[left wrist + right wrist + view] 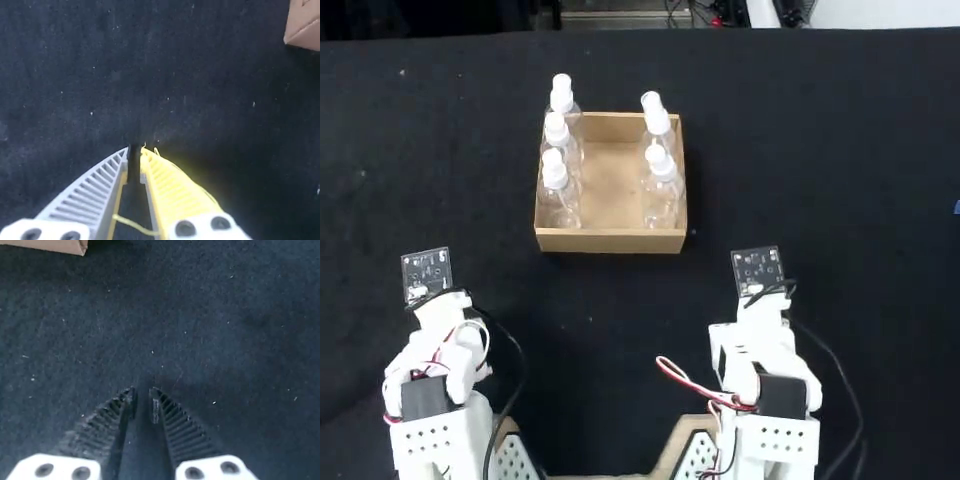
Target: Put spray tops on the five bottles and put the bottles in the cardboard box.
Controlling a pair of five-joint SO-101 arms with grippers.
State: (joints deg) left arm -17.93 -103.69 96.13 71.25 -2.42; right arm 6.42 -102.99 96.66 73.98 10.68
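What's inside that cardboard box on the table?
Five clear bottles stand in the cardboard box, each wearing a white spray top: three along one side wall, two along the opposite. Bare cardboard shows between the rows. What lies under the bottles is covered.

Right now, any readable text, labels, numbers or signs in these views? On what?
None readable.
The cardboard box is plain.
The five bottles show no labels.
The small boards on top of the arms carry marks too small to read.
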